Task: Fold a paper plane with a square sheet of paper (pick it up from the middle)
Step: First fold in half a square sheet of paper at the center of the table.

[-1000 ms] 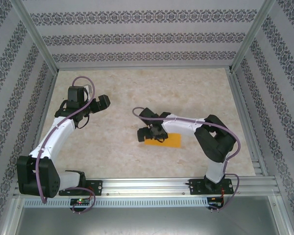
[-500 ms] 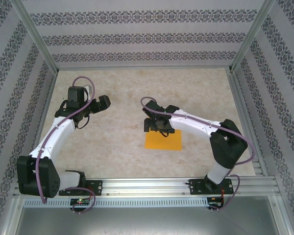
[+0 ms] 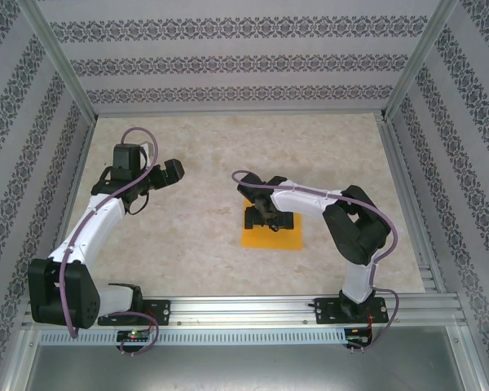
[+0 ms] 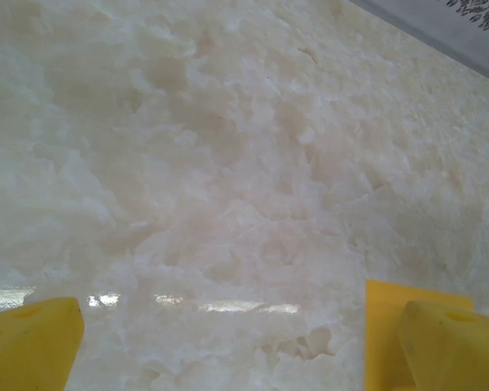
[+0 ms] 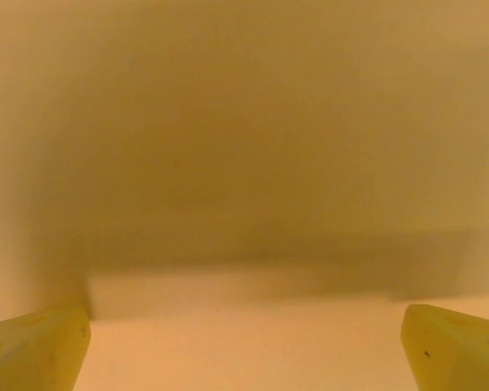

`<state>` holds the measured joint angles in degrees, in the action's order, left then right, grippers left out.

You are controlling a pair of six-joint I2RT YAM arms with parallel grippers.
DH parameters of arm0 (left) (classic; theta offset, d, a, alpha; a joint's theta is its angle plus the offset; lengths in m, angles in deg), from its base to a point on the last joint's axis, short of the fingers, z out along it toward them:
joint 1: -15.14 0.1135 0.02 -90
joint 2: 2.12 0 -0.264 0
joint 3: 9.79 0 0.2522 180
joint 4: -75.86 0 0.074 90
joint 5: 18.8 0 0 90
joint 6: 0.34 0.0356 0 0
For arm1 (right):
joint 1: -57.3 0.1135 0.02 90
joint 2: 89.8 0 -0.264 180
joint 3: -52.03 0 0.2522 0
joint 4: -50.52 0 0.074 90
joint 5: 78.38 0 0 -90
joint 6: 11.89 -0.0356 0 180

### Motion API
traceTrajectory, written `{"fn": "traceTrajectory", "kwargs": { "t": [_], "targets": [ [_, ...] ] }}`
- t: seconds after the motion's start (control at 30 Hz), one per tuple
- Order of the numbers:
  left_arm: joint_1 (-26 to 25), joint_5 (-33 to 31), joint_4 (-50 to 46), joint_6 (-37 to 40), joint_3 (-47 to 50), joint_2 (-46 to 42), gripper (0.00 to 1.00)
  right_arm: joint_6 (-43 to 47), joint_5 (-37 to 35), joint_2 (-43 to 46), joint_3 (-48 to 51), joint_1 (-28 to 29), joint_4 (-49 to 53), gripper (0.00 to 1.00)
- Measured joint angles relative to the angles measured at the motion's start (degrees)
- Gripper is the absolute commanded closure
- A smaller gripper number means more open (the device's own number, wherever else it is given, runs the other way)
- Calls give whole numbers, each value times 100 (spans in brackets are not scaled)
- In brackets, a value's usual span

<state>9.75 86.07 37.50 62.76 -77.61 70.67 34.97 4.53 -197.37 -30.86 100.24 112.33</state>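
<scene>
The square sheet of paper is plain orange and lies flat on the marble-look table, right of centre, with no fold showing. My right gripper is low over the sheet's middle. In the right wrist view the sheet spreads close under the right gripper, whose yellow fingertips stand wide apart with nothing between them. My left gripper hangs open over bare table at the far left. Its fingertips are spread with only tabletop between them.
Patterned walls and metal frame posts close in the table on three sides. A metal rail with both arm bases runs along the near edge. The right arm's elbow stands just right of the sheet.
The right gripper drew back and up off the sheet's left side, then came down again over its middle. The sheet has stayed in place. The left arm has not moved.
</scene>
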Motion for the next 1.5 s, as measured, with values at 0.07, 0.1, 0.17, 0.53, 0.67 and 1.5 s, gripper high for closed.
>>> {"fn": "traceTrajectory", "kwargs": {
  "t": [0.07, 0.1, 0.17, 0.53, 0.67, 1.5],
  "targets": [
    [0, 17, 0, 0, 0, 24, 0, 15, 101, -44, 24, -42, -81, 2],
    [0, 28, 0, 0, 0, 39, 0, 17, 146, -44, 44, -74, -96, 2],
    [0, 50, -2, 0, 0, 57, 0, 24, 264, -39, 107, -114, -197, 2],
    [0, 118, -4, 0, 0, 83, 0, 122, 332, 85, 444, -184, -527, 5],
    [0, 127, -4, 0, 0, 98, 0, 125, 313, 98, 476, -208, -533, 10],
    [-719, 957, 417, -459, 295, 719, 14, -76, 1351, 1191, 1526, -367, -2430, 62]
  ]
}}
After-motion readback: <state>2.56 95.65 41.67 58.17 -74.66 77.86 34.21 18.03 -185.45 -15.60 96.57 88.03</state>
